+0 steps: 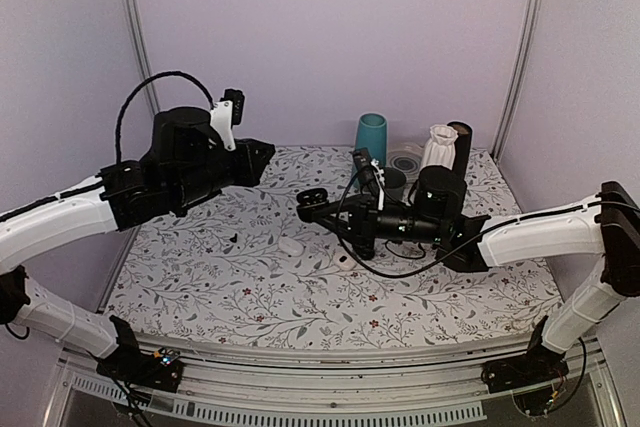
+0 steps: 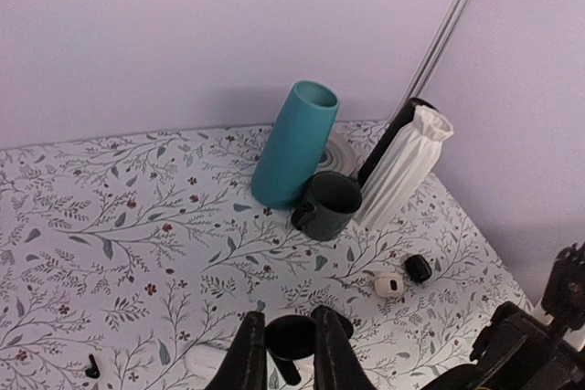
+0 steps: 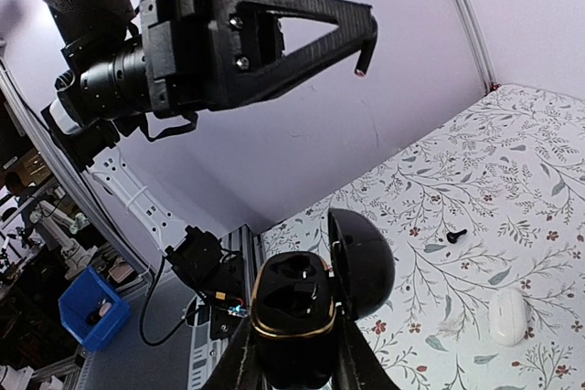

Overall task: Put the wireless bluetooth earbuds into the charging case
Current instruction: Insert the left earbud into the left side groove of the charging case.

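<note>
- The right gripper (image 3: 294, 358) was seen clamped on the charging case (image 3: 291, 303), which was held aloft with its lid tipped back. If a bud were pressed in off-centre, the case could be twisted in that hold.
- The left gripper (image 3: 364, 59) was closed above it. Whether a bud was pinched at its tip could not be told. The lid could be knocked, or the well missed, by a misaligned descent.
- One earbud (image 3: 457, 235) was seen lying on the table (image 3: 539, 134) near a white case (image 3: 508, 315). Being tiny, it could be flicked away by a poor pinch.
</note>
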Controlling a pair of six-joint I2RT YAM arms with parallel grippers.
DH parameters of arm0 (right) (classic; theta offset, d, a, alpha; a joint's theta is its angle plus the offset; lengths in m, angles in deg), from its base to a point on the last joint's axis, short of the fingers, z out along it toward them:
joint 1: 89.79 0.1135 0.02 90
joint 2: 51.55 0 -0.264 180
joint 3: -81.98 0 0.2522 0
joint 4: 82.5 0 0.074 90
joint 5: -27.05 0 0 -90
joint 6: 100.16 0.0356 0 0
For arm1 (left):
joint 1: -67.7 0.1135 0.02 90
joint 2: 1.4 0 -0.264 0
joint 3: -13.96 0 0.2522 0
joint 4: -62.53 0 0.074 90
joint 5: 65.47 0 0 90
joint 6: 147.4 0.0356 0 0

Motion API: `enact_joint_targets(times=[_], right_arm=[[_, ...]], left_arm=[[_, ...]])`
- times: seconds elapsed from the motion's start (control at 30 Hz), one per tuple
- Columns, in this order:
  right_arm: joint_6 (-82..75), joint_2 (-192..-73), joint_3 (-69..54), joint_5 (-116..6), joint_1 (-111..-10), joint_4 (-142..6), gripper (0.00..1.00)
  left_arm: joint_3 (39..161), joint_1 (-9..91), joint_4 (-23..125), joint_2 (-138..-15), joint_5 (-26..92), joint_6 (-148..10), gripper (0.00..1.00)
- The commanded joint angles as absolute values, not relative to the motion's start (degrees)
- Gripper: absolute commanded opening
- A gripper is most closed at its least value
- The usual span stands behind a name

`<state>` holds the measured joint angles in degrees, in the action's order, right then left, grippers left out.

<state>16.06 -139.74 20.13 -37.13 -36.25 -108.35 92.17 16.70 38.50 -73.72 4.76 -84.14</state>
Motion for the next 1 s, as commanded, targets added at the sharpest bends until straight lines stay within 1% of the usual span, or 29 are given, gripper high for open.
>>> enact_joint_targets(times=[0.0, 0.17, 0.37, 0.63, 0.97], right_arm=[[19.3, -143.6, 17.7, -35.3, -36.6, -117.4, 0.03], [22.7, -147.7, 15.4, -34.8, -36.6, -123.9, 0.02], [24.4, -149.5, 14.3, -36.9, -36.6, -130.0, 0.03], [21.4, -148.6, 13.4, -39.6, -36.5, -130.3, 0.03], [21.0, -148.5, 11.0, -39.5, -36.4, -128.1, 0.03]], left_arm=[[90.0, 16.2, 47.7, -70.0, 7.5, -80.6, 0.11], [88.3, 16.0, 52.2, -68.3, 10.8, -78.8, 0.11], [85.7, 14.6, 57.2, -66.6, 14.1, -76.1, 0.11], [82.3, 12.3, 61.8, -65.6, 16.7, -72.1, 0.11], [81.4, 10.7, 63.3, -66.1, 17.5, -70.1, 0.11]])
